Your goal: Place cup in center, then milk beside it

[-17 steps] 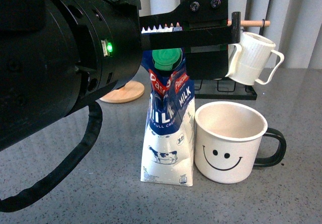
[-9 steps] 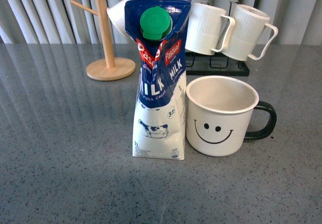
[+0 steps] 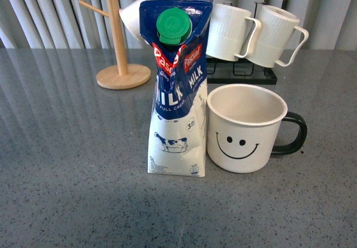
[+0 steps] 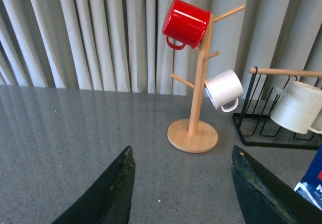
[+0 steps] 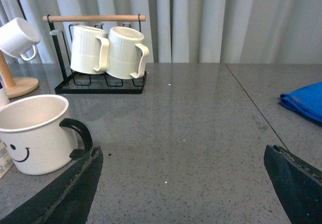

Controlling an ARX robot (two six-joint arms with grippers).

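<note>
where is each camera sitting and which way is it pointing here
Front view: on the body, facing the blue-and-white milk carton touching the white smiley mug; no arm shows.
Left wrist view: above the table, facing the wooden mug tree; open left gripper shows.
Right wrist view: low, facing the black rack; open right gripper shows.
Shared: the smiley mug appears in front and right wrist views.

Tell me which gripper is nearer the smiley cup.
Right, as far as I can tell. The right gripper has the cup close beside one finger. The left gripper shows only a corner of the milk, no cup.
</note>
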